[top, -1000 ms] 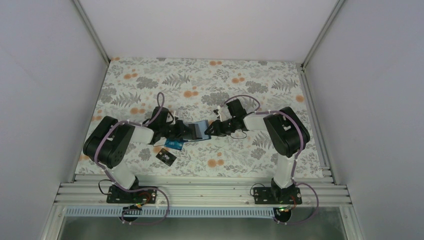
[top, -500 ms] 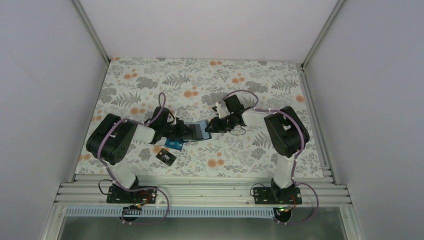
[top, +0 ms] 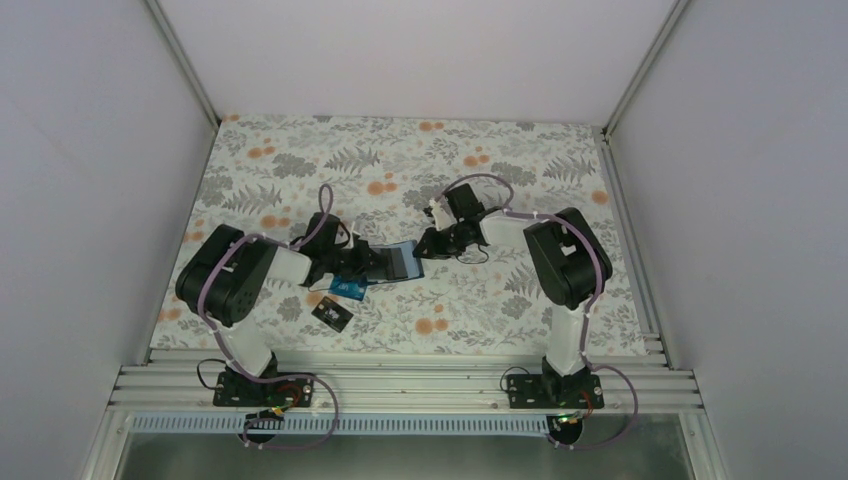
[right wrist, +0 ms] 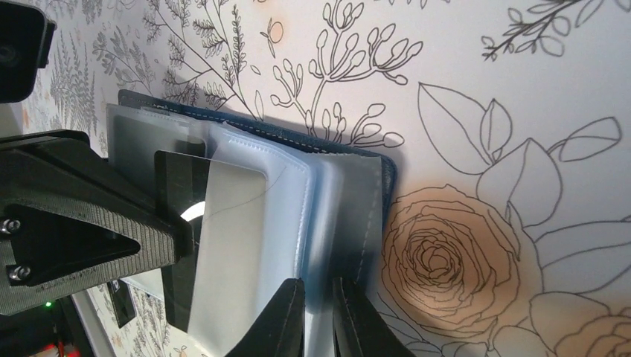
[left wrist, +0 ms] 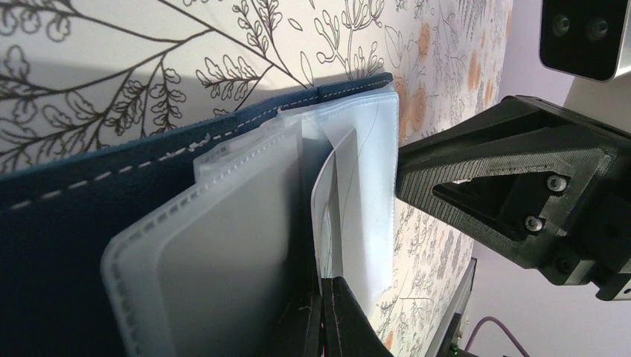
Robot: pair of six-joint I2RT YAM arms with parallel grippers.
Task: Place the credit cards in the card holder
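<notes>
The navy card holder (top: 398, 262) lies open between both grippers, its clear sleeves (left wrist: 357, 171) fanned out. My left gripper (top: 362, 262) is shut on a black card (right wrist: 178, 216), seen edge-on in the left wrist view (left wrist: 312, 238). The card's far end sits in a clear sleeve (right wrist: 245, 238). My right gripper (right wrist: 318, 294) is closing on sleeves at the holder's right side, next to the navy cover (right wrist: 376, 223). A teal-blue card (top: 347, 290) and a black card with light markings (top: 332, 314) lie loose on the cloth near the left arm. No other card shows.
The floral cloth (top: 480, 160) covers the table, with white walls on three sides. A metal rail (top: 420, 385) runs along the near edge by the arm bases.
My right gripper has shifted slightly back and left at the holder's right edge, its forearm swinging with it. The left gripper and its card have hardly moved.
</notes>
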